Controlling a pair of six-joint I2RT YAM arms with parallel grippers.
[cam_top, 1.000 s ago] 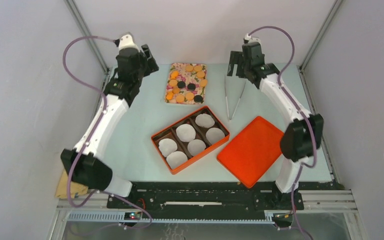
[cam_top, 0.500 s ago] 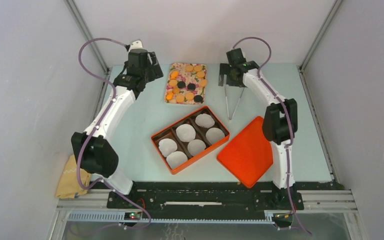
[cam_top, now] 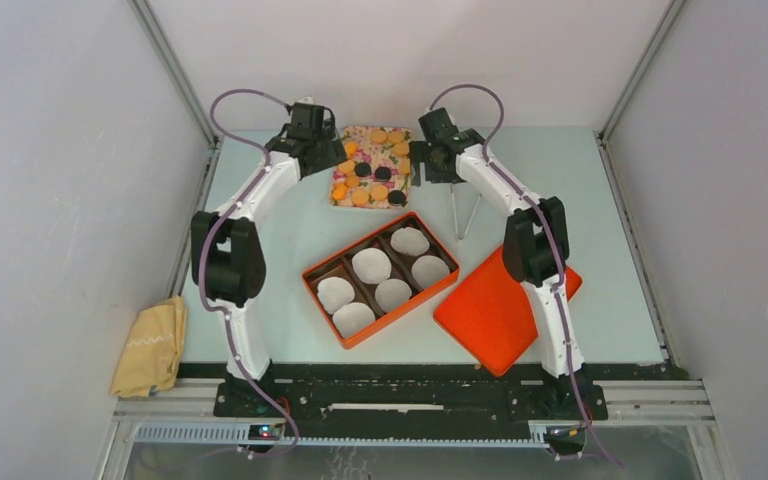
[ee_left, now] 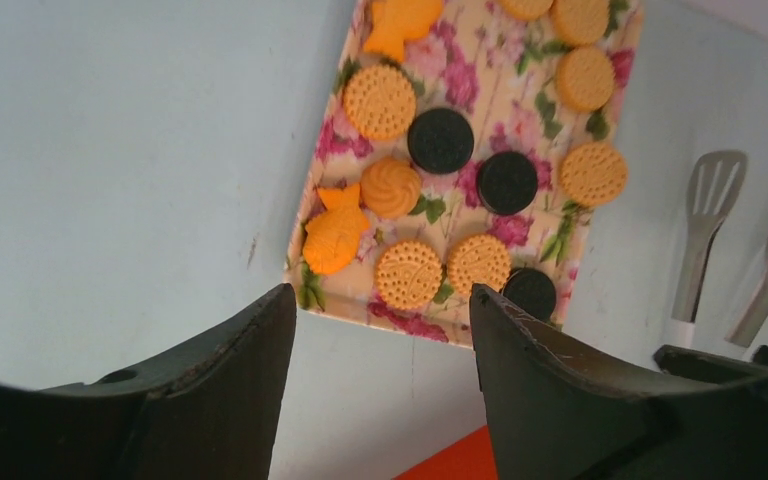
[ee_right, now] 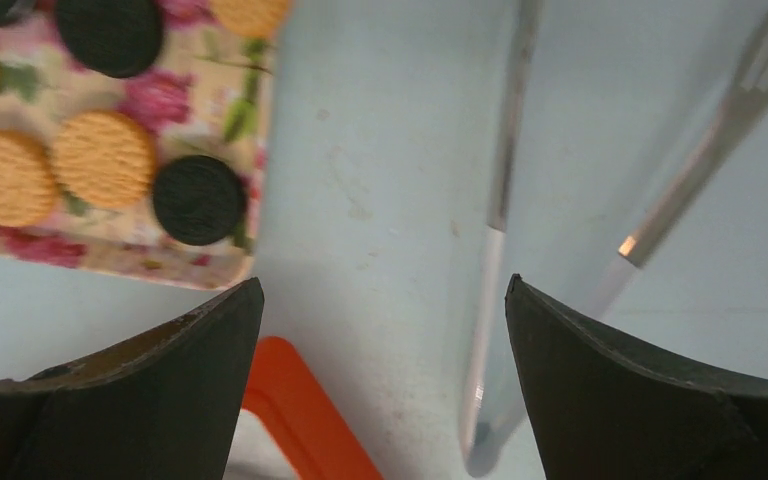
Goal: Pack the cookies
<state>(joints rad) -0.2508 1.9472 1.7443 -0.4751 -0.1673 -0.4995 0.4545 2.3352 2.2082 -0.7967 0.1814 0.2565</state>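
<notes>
White-shelled arm links [cam_top: 260,190], bulky black joint housings [cam_top: 228,262], thin purple cables [cam_top: 245,92] looped, black wedge-shaped gripper fingers [ee_left: 570,390] faintly scratched.

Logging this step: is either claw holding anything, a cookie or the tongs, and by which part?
Nothing is held: the left claw and the right claw are both open and empty.

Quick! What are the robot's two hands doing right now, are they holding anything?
Left gripper: open, holding nothing.
Right gripper: open, holding nothing.
</notes>
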